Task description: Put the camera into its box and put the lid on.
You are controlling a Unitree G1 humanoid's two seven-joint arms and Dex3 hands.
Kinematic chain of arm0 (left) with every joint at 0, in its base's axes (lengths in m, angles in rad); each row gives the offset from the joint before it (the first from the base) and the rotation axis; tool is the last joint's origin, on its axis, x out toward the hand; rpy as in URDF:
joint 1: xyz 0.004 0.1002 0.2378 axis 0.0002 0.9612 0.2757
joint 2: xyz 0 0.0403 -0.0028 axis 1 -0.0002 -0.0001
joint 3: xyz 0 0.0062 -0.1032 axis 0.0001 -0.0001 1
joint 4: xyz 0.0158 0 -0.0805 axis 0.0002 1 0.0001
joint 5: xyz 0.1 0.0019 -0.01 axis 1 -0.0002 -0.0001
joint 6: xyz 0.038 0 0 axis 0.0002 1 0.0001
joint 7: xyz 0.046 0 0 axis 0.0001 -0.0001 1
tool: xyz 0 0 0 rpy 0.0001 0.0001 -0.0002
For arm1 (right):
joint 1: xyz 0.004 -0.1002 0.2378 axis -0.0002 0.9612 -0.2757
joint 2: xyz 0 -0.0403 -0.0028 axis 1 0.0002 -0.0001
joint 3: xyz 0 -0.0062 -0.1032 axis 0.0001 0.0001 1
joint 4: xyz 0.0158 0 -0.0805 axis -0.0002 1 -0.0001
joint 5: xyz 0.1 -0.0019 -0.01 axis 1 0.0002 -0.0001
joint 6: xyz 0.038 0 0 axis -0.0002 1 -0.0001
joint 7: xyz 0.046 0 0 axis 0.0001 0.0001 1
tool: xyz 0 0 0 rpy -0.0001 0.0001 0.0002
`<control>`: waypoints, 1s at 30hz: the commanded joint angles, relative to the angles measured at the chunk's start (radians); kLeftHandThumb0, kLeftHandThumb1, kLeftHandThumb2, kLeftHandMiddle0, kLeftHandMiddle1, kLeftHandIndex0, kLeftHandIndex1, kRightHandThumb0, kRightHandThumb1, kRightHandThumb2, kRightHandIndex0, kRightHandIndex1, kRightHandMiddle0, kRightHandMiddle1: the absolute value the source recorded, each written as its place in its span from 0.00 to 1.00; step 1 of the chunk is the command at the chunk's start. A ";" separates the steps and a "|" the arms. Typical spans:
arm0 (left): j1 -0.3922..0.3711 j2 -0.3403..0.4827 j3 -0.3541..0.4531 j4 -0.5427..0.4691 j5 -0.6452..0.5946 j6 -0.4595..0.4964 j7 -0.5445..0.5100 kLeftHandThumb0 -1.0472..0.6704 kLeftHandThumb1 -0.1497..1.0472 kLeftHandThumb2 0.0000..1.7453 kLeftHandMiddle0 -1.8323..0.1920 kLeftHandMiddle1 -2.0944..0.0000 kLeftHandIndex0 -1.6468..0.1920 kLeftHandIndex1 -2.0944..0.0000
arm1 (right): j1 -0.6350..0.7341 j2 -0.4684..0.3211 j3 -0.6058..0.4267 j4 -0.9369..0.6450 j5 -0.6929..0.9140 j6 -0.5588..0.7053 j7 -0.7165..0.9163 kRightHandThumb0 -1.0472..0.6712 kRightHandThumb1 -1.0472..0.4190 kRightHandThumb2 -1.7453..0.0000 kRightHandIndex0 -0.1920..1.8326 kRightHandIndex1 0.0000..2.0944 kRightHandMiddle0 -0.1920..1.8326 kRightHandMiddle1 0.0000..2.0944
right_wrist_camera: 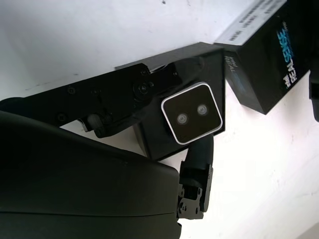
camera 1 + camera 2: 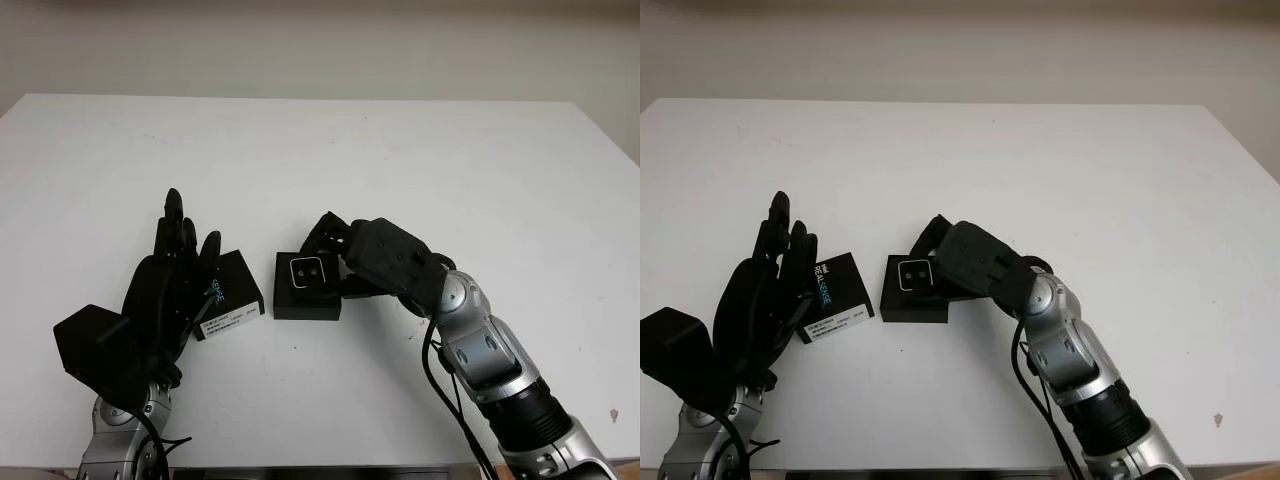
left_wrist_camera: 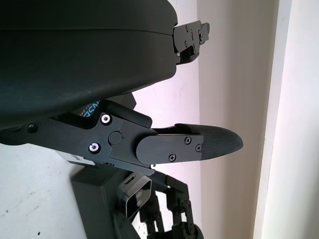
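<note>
On the white tabletop, near the robot's edge and a little left of centre, sits the open black box. The camera is at the box's far half, a small rounded-square body with a pale rim. Its face with two lenses points straight up, and the pair of lenses runs left to right. It is too nearly square for me to name a long axis.

The right hand reaches in from the near right and is partly open around the camera: in the right wrist view one finger lies along one side of it and another finger is at the opposite side. Whether the camera already touches the box's floor I cannot tell.

Just left of the box, apart from it by a narrow strip of tabletop, lies the lid, black with a blue logo and a white label on its side, skewed relative to the box. The left hand is over the lid's left edge, open, holding nothing.
</note>
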 commanded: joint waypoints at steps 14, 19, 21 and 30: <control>-0.003 -0.001 -0.004 -0.021 0.001 0.002 -0.002 0.21 1.00 0.24 1.00 1.00 1.00 1.00 | 0.028 -0.008 -0.027 0.029 0.015 -0.159 -0.022 0.31 0.02 0.97 0.13 0.03 0.07 0.25; -0.008 0.002 -0.006 -0.017 0.001 0.003 -0.009 0.22 1.00 0.24 1.00 1.00 1.00 1.00 | 0.017 -0.016 -0.046 0.058 0.016 -0.274 -0.036 0.31 0.02 0.97 0.10 0.01 0.06 0.23; -0.009 0.002 -0.006 -0.019 0.002 0.006 -0.010 0.22 1.00 0.25 1.00 1.00 1.00 1.00 | 0.013 -0.017 -0.065 0.094 0.025 -0.394 -0.066 0.31 0.03 0.97 0.10 0.01 0.06 0.22; -0.009 0.000 -0.006 -0.018 0.002 -0.002 -0.015 0.22 1.00 0.25 1.00 1.00 1.00 1.00 | -0.064 -0.092 -0.094 0.264 -0.066 -0.925 -0.200 0.25 0.08 0.97 0.18 0.05 0.09 0.28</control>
